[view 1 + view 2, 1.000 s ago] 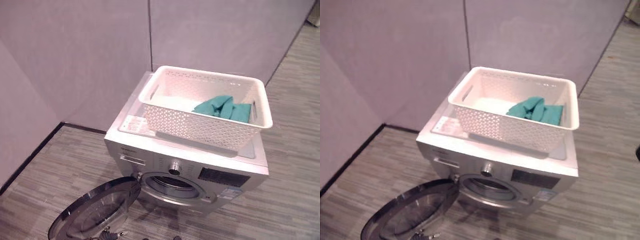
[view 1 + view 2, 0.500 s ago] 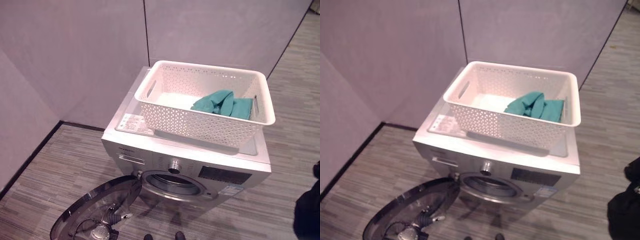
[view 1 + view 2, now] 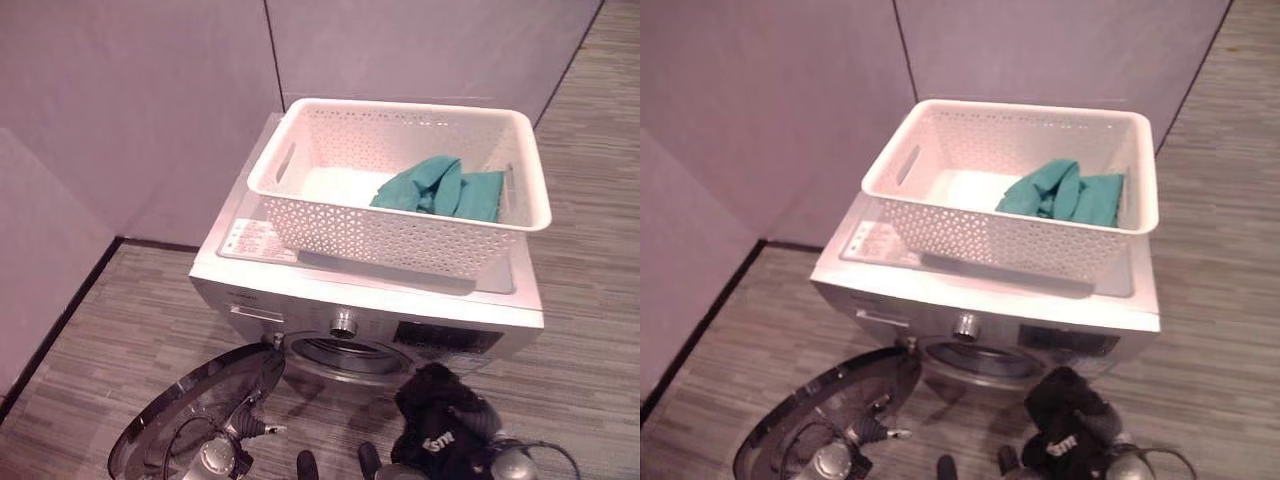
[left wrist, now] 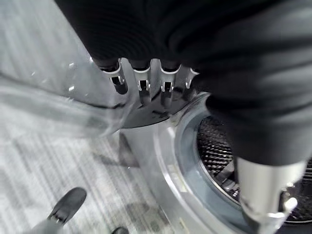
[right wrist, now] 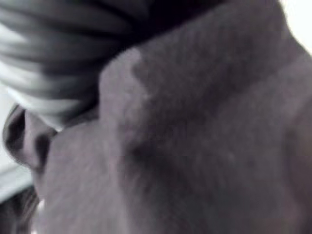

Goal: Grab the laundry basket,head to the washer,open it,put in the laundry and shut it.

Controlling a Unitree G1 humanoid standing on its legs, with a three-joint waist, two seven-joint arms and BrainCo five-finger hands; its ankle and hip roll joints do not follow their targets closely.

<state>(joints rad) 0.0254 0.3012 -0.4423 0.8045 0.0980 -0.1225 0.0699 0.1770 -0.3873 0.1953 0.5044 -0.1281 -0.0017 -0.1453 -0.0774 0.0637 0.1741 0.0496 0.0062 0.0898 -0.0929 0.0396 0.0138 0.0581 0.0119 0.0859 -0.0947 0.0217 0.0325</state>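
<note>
The room has plain grey partition walls (image 3: 150, 110) meeting at a corner, and a floor (image 3: 120, 330) of grey striped planks. A silver front-loading washer (image 3: 300, 290) stands on the floor against the wall. Its round door (image 3: 190, 420) hangs open, swung out and down toward the robot's left, leaving the drum opening (image 3: 345, 352) exposed below the control knob (image 3: 343, 322).

The white perforated laundry basket (image 3: 400, 235) rests on the washer top, covering most of it. A teal garment (image 3: 440, 190) lies bunched inside the basket, at its right end.

A dark garment (image 3: 440, 415) hangs in front of the washer, just below and to the right of the drum opening, at the end of the right arm. In the right wrist view this dark cloth lies close over the right hand (image 5: 53, 63); the ribbed cover shows, the fingers are hidden, and whether they grip the cloth cannot be told.

The left hand (image 3: 225, 455) shows at the open door. The left wrist view adds detail the head views lack: the left fingers (image 4: 141, 85) extend nearly straight, relaxed, their tips at the door rim, holding nothing, with the perforated drum interior (image 4: 219, 151) visible beside them.
</note>
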